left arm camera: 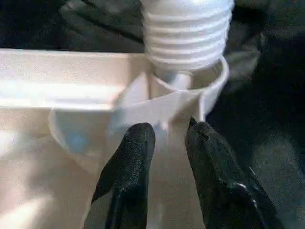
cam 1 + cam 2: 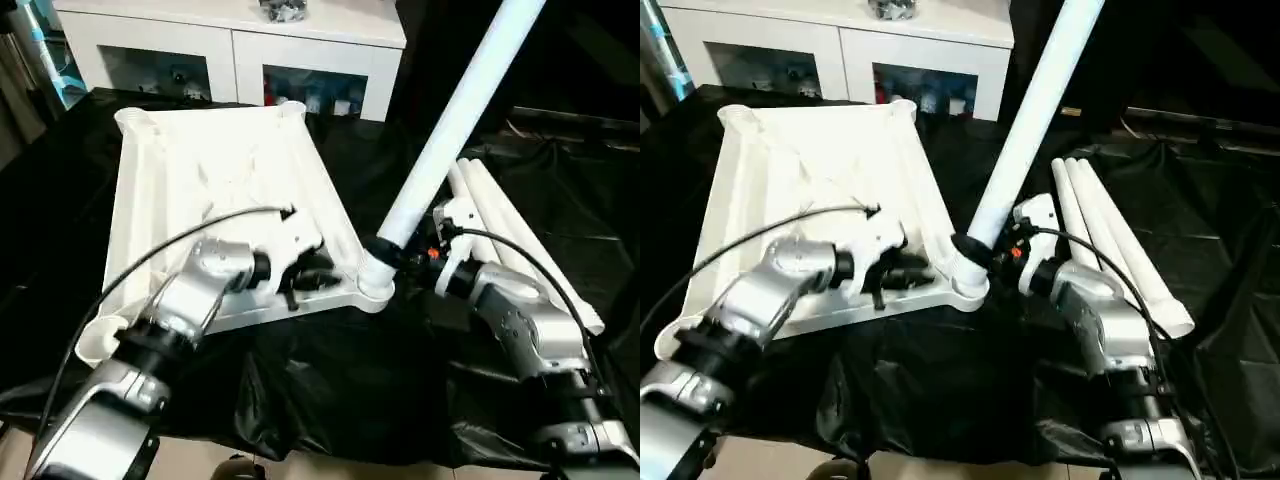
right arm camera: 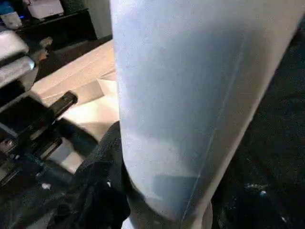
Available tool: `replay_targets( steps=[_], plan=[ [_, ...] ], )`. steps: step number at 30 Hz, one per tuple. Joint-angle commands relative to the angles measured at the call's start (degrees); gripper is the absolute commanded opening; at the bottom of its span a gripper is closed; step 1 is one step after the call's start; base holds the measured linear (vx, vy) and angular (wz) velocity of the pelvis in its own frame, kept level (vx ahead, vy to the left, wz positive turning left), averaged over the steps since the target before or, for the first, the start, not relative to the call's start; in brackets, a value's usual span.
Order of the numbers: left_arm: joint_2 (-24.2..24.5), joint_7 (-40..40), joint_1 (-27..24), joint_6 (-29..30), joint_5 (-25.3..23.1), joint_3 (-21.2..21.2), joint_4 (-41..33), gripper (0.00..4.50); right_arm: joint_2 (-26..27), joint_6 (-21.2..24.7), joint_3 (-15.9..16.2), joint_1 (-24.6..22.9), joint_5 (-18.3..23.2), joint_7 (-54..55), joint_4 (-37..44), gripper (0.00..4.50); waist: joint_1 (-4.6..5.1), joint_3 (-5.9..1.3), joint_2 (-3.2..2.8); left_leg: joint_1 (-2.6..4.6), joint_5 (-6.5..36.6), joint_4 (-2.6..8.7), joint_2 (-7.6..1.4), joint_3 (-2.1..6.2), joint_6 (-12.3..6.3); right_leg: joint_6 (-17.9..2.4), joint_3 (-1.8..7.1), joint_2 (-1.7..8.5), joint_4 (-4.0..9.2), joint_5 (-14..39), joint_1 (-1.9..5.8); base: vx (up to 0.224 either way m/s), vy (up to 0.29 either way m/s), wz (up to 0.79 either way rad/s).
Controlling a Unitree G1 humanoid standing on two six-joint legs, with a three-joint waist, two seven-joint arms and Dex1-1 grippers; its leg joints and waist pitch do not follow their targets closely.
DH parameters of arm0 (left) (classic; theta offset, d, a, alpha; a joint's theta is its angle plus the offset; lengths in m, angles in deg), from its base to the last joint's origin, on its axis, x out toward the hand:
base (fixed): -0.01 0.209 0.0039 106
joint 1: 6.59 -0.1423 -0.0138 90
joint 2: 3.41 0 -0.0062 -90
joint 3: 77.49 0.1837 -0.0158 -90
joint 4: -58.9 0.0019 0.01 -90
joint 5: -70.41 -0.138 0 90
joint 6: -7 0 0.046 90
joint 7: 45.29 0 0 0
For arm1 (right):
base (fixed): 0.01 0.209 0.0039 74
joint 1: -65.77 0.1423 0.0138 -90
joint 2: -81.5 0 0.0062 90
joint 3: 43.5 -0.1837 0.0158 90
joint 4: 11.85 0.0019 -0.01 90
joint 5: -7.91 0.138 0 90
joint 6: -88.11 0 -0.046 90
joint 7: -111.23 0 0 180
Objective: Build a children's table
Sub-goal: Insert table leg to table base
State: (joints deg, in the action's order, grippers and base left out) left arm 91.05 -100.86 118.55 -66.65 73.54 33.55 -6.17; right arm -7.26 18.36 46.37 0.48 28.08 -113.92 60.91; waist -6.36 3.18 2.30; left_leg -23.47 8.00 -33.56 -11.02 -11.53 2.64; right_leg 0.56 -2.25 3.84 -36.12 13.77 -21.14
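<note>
The white table top lies upside down on the black cloth, ribbed side up. One long white leg leans up and away from its near right corner socket. In the left wrist view the leg's ridged end sits in that socket. My right gripper is shut on the leg just above the socket, with a black finger beside the tube. My left gripper rests over the underside just left of the socket. Its fingertips stand apart, holding nothing.
Three spare white legs lie side by side on the black cloth to the right of my right arm. A white cabinet with glass doors stands behind the table top. Black cloth hangs over the near edge.
</note>
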Motion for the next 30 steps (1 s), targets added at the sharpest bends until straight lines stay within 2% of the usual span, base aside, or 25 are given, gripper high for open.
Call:
replay_targets(
  steps=[1,5,11,19,20,22,26,27,28,30],
  plan=[
    [0.6,-1.9,-0.7,0.9,0.7,0.6,-1.7,1.48,-0.6,0.6,-0.7,0.0,0.5,0.4,1.4,1.88,0.19,-3.95,-0.81,2.81,13.0,4.12,-2.86,1.46,1.02,-12.6,2.10,4.43,3.89,-0.6,1.19,0.000,0.000,0.00],
    [1.2,-3.1,-1.4,1.1,0.9,0.6,-2.2,1.48,-0.6,1.0,-0.8,-0.1,0.5,0.6,1.7,1.88,0.24,-3.91,-0.72,2.83,13.7,4.22,-2.86,1.48,1.72,-12.3,2.16,4.49,3.93,0.9,1.16,0.000,0.000,0.00],
    [1.0,-3.1,-1.7,0.3,-0.7,1.0,-0.9,1.48,-0.7,0.9,-0.4,-0.1,0.1,0.5,1.4,1.88,0.19,-4.07,-0.77,2.78,12.1,4.09,-2.80,1.45,1.39,-12.4,2.11,4.44,3.62,-1.8,1.25,0.000,0.000,0.00],
    [0.7,-1.8,-1.0,2.0,-2.8,1.8,1.3,1.48,-0.2,0.5,0.1,-0.4,-0.3,0.9,1.2,1.88,0.22,-3.98,-0.82,2.87,12.7,4.08,-2.80,1.44,1.32,-12.4,2.15,4.47,3.81,-1.0,1.22,0.000,0.000,0.00],
    [0.8,-2.0,-0.9,1.9,-3.3,2.0,1.6,1.20,0.0,0.4,0.1,-0.4,-0.4,1.1,1.3,1.88,0.21,-3.96,-0.96,2.88,13.1,4.14,-2.80,1.50,1.51,-12.4,2.15,4.51,3.83,-0.5,1.22,0.000,0.000,0.00],
    [0.8,-2.0,-0.9,2.0,-3.3,1.9,1.6,1.20,0.0,0.4,0.1,-0.4,-0.4,1.1,1.3,1.88,0.22,-3.90,-0.88,2.95,14.1,4.19,-2.81,1.50,1.83,-12.3,2.20,4.56,3.99,0.9,1.20,0.000,0.000,0.00],
    [1.0,-2.8,-0.7,3.4,-3.8,2.5,1.4,0.75,0.1,0.5,0.2,-0.6,-0.3,1.1,1.5,1.88,0.23,-3.92,-0.86,2.94,14.3,4.25,-2.84,1.53,2.11,-12.2,2.21,4.57,4.01,1.5,1.21,0.000,0.000,0.00],
    [1.2,-3.1,-0.6,4.0,-4.0,2.8,1.4,0.62,0.1,0.4,0.2,-0.6,-0.3,1.0,1.3,1.88,0.19,-3.93,-0.63,2.92,13.6,4.23,-2.84,1.53,1.81,-12.3,2.18,4.57,3.92,1.0,1.22,0.000,0.000,0.00],
    [1.4,-3.4,-0.6,4.3,-4.2,3.0,1.3,0.62,0.1,0.4,0.2,-0.6,-0.3,1.0,1.2,1.88,0.18,-3.93,-0.74,2.94,13.5,4.23,-2.84,1.52,1.76,-12.3,2.17,4.55,3.92,1.0,1.17,0.000,0.000,0.00],
    [2.0,-4.2,-0.7,5.2,-5.0,3.6,0.9,0.34,0.0,0.3,0.4,-0.6,-0.5,0.9,0.8,1.88,0.19,-3.95,-0.70,2.91,13.1,4.16,-2.82,1.49,1.57,-12.4,2.19,4.57,3.87,0.6,1.20,0.000,0.000,0.00]
  ],
)
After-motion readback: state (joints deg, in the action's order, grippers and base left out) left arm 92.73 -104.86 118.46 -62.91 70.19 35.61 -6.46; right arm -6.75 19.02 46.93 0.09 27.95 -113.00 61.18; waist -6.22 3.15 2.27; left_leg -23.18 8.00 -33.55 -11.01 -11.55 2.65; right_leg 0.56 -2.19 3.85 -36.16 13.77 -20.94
